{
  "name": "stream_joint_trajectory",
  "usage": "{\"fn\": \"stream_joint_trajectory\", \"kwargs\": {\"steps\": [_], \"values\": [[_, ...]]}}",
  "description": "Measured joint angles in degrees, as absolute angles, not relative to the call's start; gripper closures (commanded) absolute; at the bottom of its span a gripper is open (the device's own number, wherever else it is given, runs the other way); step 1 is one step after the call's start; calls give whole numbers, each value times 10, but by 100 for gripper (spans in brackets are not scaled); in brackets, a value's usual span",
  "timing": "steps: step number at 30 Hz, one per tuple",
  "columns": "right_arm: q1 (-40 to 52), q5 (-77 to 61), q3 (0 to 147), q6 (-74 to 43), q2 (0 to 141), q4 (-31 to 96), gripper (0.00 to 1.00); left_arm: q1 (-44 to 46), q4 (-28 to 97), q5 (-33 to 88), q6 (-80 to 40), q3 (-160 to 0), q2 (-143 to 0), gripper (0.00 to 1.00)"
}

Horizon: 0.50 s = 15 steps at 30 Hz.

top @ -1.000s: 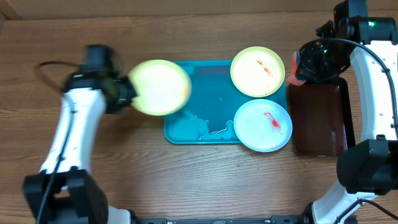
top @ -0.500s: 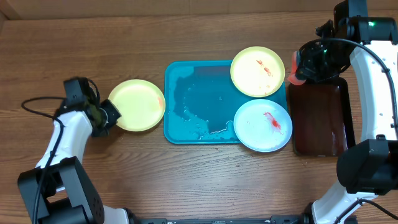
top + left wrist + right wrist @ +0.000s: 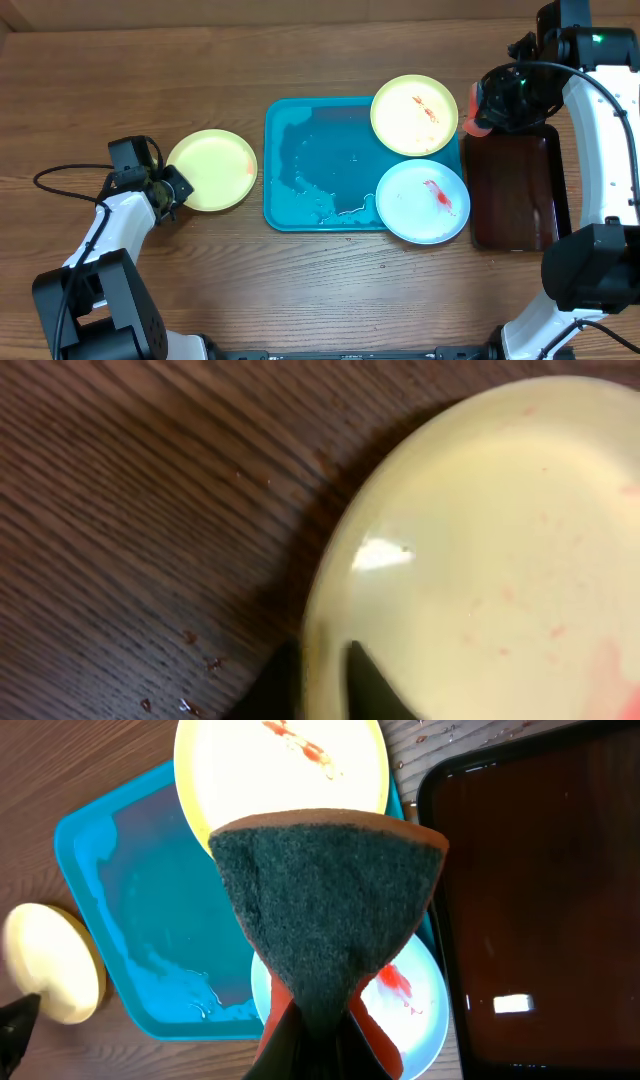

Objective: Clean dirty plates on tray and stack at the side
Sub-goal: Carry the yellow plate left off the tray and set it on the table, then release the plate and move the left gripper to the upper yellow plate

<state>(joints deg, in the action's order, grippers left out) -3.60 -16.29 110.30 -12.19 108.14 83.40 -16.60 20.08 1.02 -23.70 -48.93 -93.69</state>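
Observation:
A yellow-green plate [image 3: 212,169] lies flat on the wood left of the turquoise tray [image 3: 330,130], with faint pink traces on it [image 3: 480,560]. My left gripper [image 3: 172,187] is at its left rim. Its fingers [image 3: 325,660] straddle the rim with a small gap, open. A yellow-green plate [image 3: 414,114] and a white-bluish plate [image 3: 422,201], both smeared red, rest on the tray's right side. My right gripper [image 3: 318,1020] hovers above them, shut on a green-faced orange sponge [image 3: 330,880].
A dark brown-black tray [image 3: 515,190] with liquid in it lies right of the turquoise tray. Water and foam pool on the turquoise tray's floor [image 3: 150,890]. Small crumbs dot the wood near the left plate. The left arm's cable loops at the far left.
My left arm carried the yellow-green plate off the tray's left edge, down onto the table at the left, and its jaws have loosened. The right arm has not moved.

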Motion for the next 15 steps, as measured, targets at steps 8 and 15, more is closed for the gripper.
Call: {"fn": "stream_joint_trajectory", "kwargs": {"steps": [8,15], "values": [[-36,-163,1103,-122,1081,832,96,-163,303,45,-197,-533,-940,50],[-36,-163,1103,-121,1081,832,96,-82,449,41,-174,-730,-942,35]]}}
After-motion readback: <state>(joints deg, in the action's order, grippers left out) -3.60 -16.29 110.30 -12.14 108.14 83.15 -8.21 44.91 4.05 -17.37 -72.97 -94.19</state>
